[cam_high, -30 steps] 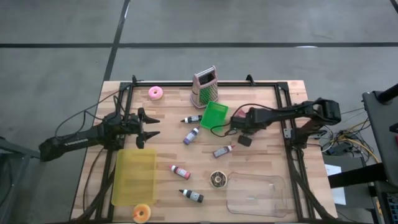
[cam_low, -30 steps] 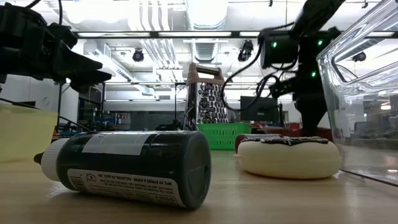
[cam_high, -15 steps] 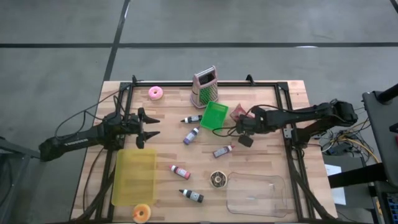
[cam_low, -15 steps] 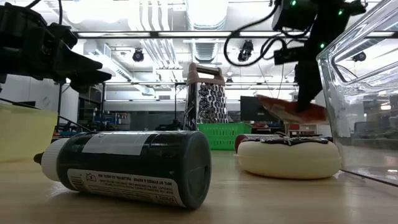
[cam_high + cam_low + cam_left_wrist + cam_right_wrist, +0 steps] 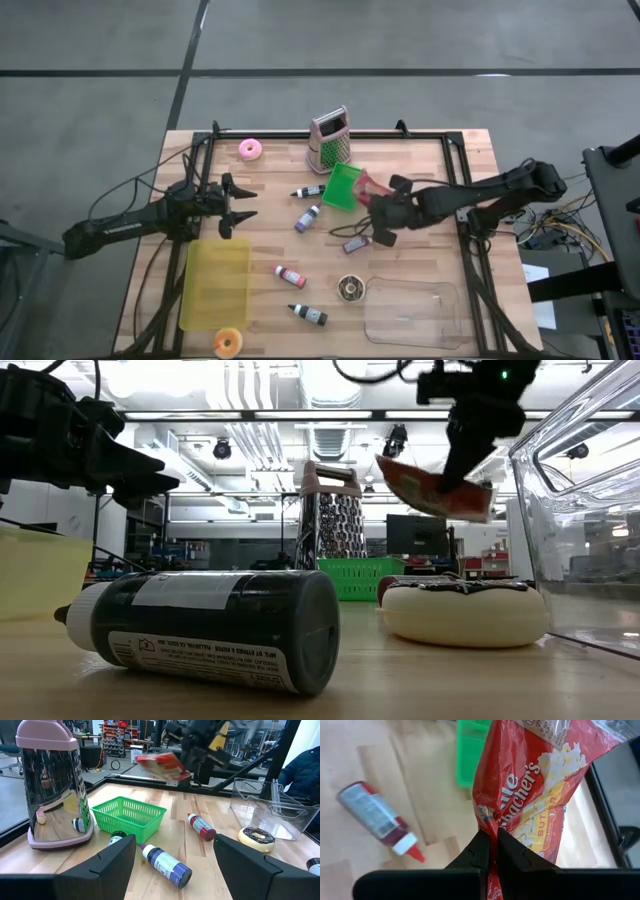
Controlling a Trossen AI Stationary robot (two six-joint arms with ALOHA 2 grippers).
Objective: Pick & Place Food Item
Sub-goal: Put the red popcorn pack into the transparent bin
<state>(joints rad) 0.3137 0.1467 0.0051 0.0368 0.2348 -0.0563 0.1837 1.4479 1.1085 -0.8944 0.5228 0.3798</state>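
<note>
Right gripper (image 5: 490,851) over desk (image 5: 420,160) centre, fingers (image 5: 509,854) pinched tight on red popcorn packet (image 5: 535,785). Packet lifted clear of desk, hanging just at 3 o'clock of green basket (image 5: 344,187), tilted in low view (image 5: 432,488). Red-capped bottle (image 5: 377,819) lying on wood just below. Clear tub (image 5: 412,312) at 5 o'clock, chocolate donut (image 5: 350,289) just beside it. Grater (image 5: 329,140) upright at 12 o'clock. Left gripper (image 5: 243,205) parked at 9 o'clock, fingers spread wide, holding nothing.
</note>
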